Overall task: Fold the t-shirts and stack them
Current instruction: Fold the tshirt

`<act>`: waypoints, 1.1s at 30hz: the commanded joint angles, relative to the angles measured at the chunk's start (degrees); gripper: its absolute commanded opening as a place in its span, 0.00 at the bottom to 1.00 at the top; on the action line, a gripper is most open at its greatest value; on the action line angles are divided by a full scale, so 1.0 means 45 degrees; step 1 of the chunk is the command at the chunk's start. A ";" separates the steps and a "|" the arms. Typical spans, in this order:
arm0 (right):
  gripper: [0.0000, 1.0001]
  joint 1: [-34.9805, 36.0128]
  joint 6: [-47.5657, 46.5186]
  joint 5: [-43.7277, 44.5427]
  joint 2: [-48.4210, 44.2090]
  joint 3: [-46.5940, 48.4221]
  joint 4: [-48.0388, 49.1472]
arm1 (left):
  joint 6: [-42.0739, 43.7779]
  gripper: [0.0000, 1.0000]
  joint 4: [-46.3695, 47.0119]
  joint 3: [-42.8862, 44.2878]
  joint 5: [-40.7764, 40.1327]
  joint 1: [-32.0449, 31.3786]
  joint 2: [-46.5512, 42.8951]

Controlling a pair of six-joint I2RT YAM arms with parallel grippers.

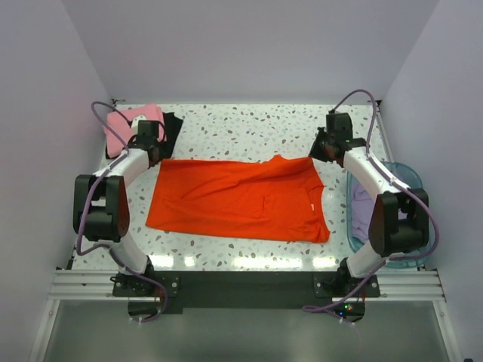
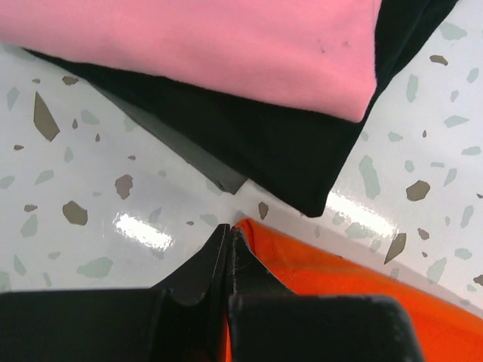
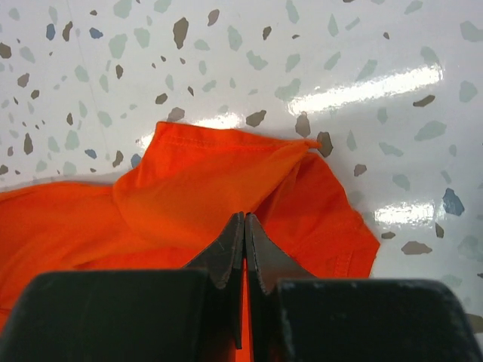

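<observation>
The orange-red t-shirt (image 1: pixel 241 200) lies with its near part on the speckled table, its far edge held up. My left gripper (image 1: pixel 155 153) is shut on its far left corner (image 2: pixel 302 264). My right gripper (image 1: pixel 318 151) is shut on its far right part (image 3: pixel 211 181), where the cloth bunches. The folded pink t-shirt (image 1: pixel 124 124) lies on the black t-shirt (image 1: pixel 172 128) at the far left; both show in the left wrist view, pink (image 2: pixel 204 45) over black (image 2: pixel 279 143). The pale lavender t-shirt (image 1: pixel 364 207) sits in the basket.
A translucent blue plastic basket (image 1: pixel 404 175) stands at the table's right edge beside the right arm. White walls close in the table on three sides. A metal rail runs along the near edge.
</observation>
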 commanded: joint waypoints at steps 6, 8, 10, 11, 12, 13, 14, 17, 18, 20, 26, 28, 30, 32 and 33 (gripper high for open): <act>0.00 -0.0090 0.0401 0.0277 -0.2046 -0.1667 0.0386 | -0.0992 0.00 -0.0253 -0.0883 0.0334 0.0297 -0.1413; 0.00 -0.0090 0.0343 0.0238 -0.2242 -0.1961 0.0366 | -0.0993 0.00 -0.0078 -0.1020 0.0626 0.0337 -0.1531; 0.00 -0.0071 0.0343 0.0199 -0.2321 -0.2098 0.0328 | -0.0934 0.00 0.0020 -0.1138 0.0842 0.0356 -0.1610; 0.00 -0.0090 0.0323 0.0180 -0.2340 -0.2157 0.0327 | -0.0934 0.00 0.0040 -0.1196 0.0862 0.0356 -0.1649; 0.00 -0.0090 0.0323 0.0179 -0.2437 -0.2254 0.0385 | -0.0954 0.00 0.0021 -0.1313 0.0881 0.0356 -0.1726; 0.00 -0.0090 0.0323 0.0121 -0.2496 -0.2429 0.0425 | -0.1051 0.00 0.0002 -0.1411 0.0843 0.0356 -0.1804; 0.00 -0.0090 0.0343 0.0101 -0.2555 -0.2527 0.0483 | -0.1071 0.00 0.0001 -0.1508 0.0823 0.0356 -0.1902; 0.00 -0.0071 0.0440 0.0004 -0.2731 -0.2723 0.0542 | -0.1227 0.00 -0.0096 -0.1821 0.0725 0.0395 -0.2234; 0.00 -0.0090 0.0440 0.0023 -0.2770 -0.2762 0.0542 | -0.1266 0.00 -0.0174 -0.1860 0.0745 0.0453 -0.2390; 0.00 -0.0090 0.0460 0.0004 -0.3004 -0.2879 0.0562 | -0.1364 0.00 -0.0311 -0.1900 0.0803 0.0474 -0.2624; 0.00 -0.0090 0.0518 -0.0036 -0.3258 -0.3036 0.0562 | -0.1325 0.00 -0.0506 -0.1881 0.1135 0.1195 -0.3660; 0.00 -0.0090 0.0538 -0.0016 -0.3297 -0.3075 0.0542 | -0.1305 0.00 -0.0682 -0.1880 0.1194 0.1293 -0.3836; 0.00 -0.0090 0.0597 0.0003 -0.3414 -0.3133 0.0523 | -0.1364 0.00 -0.0818 -0.1996 0.1194 0.1372 -0.3953; 0.00 -0.0090 0.0655 0.0003 -0.3551 -0.3250 0.0523 | -0.1481 0.00 -0.0897 -0.2153 0.1233 0.1489 -0.4051; 0.00 -0.0090 0.0655 0.0023 -0.3706 -0.3348 0.0523 | -0.1578 0.00 -0.0974 -0.2347 0.1214 0.1547 -0.4187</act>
